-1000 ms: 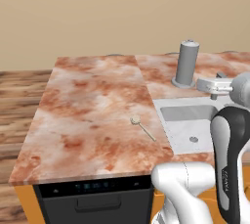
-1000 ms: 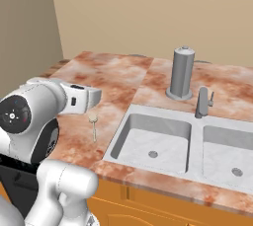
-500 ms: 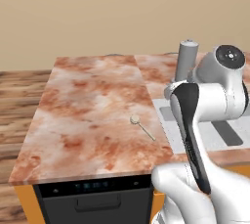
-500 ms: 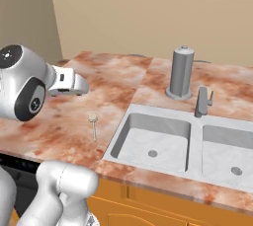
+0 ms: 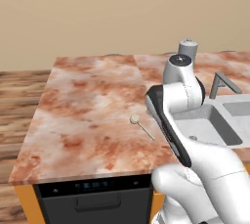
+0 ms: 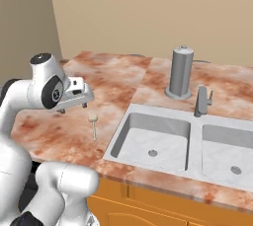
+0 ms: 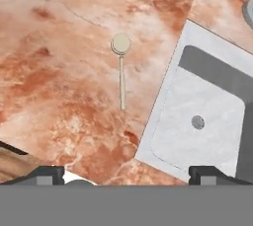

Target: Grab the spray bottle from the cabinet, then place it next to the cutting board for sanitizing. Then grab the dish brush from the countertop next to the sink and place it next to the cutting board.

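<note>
The small beige round-headed dish brush (image 6: pixel 93 123) lies flat on the reddish-pink marbled stone table (image 6: pixel 113 79), just left of the white marbled double-basin sink (image 6: pixel 153 136). Behind the sink stands the angular grey faucet (image 6: pixel 201 101), with a tall grey knob-topped cylinder (image 6: pixel 180 72) to its left. The gripper (image 7: pixel 126 173) hangs above the brush.

The arm hides part of the sink (image 5: pixel 215 120).

Item count: 1 dish brush (image 7: pixel 121 67), on countertop (image 5: pixel 88 105) ahead of gripper (image 7: pixel 126 173). 1 sink (image 6: pixel 163 141) w/ 2 basins, to gripper's side; 1 faucet (image 6: pixel 201 100) at its far rim. 1 tall grey knob-topped cylinder (image 6: pixel 180 72) beyond sink. 2 countertop slabs.
</note>
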Motion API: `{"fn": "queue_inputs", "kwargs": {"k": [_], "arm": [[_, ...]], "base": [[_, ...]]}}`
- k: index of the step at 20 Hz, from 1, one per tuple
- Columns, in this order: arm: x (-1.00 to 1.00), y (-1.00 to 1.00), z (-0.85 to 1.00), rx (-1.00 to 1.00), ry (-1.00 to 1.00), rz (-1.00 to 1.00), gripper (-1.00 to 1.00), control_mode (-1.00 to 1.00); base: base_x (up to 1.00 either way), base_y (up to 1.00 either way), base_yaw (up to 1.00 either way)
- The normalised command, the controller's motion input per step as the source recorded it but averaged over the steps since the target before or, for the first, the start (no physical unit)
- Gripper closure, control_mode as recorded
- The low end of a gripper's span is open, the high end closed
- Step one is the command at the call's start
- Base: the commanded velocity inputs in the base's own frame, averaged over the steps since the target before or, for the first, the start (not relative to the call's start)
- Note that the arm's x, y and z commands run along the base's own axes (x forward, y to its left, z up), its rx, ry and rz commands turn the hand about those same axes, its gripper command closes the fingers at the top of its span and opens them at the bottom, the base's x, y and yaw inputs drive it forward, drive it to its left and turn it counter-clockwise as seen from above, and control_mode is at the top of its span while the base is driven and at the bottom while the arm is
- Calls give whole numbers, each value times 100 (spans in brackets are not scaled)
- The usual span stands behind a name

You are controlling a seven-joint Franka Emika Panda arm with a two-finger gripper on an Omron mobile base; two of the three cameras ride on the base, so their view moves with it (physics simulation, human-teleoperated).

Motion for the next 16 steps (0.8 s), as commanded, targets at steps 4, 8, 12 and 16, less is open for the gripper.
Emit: {"fn": "queue_inputs", "kwargs": {"k": [4, 8, 12, 16], "arm": [[79, 6, -91, 2, 23, 14, -100, -100], [62, 21, -79, 0, 17, 1, -100, -100], [71, 20, -67, 2, 14, 0, -100, -100], [65, 0, -40, 6, 10, 0, -100, -100]], "base": [[0, 0, 0], [0, 0, 0], [0, 0, 0], [0, 0, 0]]}}
